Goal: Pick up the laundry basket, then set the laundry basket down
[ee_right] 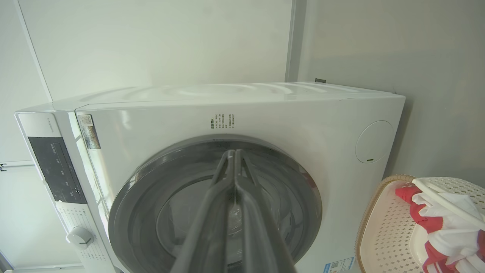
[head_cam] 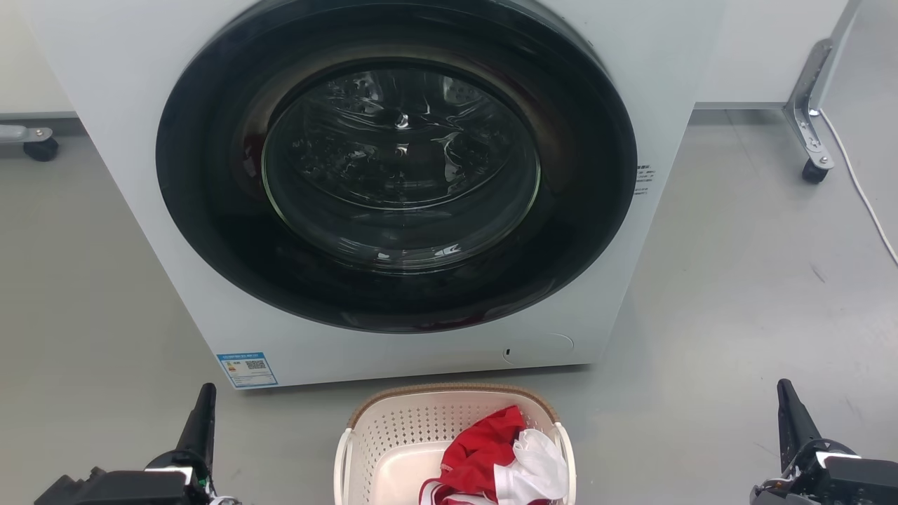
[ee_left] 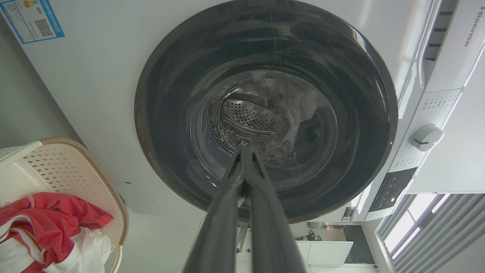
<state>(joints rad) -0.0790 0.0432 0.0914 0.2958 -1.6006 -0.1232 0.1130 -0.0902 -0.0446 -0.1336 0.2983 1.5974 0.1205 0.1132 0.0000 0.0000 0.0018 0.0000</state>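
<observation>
Head view had the laundry basket (head_cam: 414,424) on the grey floor (head_cam: 736,280), just in front of the washing machine (head_cam: 126,84) and low in the middle of the frame, with its near part cut off by the edge. The left gripper (head_cam: 203,414) and right gripper (head_cam: 789,414) sat well apart from it on either side. Each had its jaws together on nothing, which the left wrist view (ee_left: 244,159) and right wrist view (ee_right: 233,159) confirmed, since in each the two dark fingers met at the tips. The basket was cream plastic, rounded-rectangular, its thin walls pierced with rows of small holes under a brown woven-look rim. A slim white loop handle (head_cam: 342,463) stood at each side. These handles looked smooth and narrow, so a finger could probably slide off or miss the loop unless the jaws parted first and came in squarely. A red garment (head_cam: 484,449) and a white garment (head_cam: 537,466), both soft and crumpled, were heaped toward the robot's right side. With the load uneven like that, the basket would likely tip if one arm rose ahead of the other, and cloth could spill over the rim. The walls would probably flex if squeezed. The machine's glossy dark door (head_cam: 396,161) was close enough that a forward swing might knock the basket against it.
</observation>
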